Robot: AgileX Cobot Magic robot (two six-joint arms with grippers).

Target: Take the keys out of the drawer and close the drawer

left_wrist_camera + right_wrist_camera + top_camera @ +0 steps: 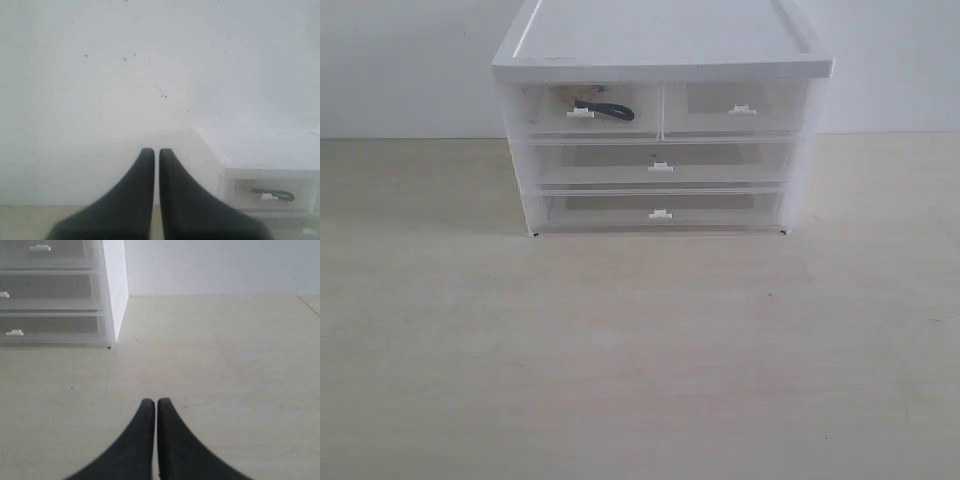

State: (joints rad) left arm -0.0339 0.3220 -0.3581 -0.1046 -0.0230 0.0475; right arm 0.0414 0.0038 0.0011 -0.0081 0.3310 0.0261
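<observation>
A white drawer unit (660, 40) stands at the back of the table. Its top left drawer (545, 125) is pushed in, and through the translucent front the keys (605, 108) show as a dark strap behind the tab handle (581, 114). In the left wrist view the same drawer (245, 197) and the keys (272, 193) sit far off, beyond my left gripper (156, 151), which is shut and empty. My right gripper (156, 401) is shut and empty too, over bare table near the unit's corner (114, 305). Neither gripper appears in the exterior view.
The matching top right drawer (735, 108) and two full-width drawers (660, 165) (660, 210) are all shut. A pale wooden table (640, 350) stretches in front of the unit. A white wall (100, 75) rises behind.
</observation>
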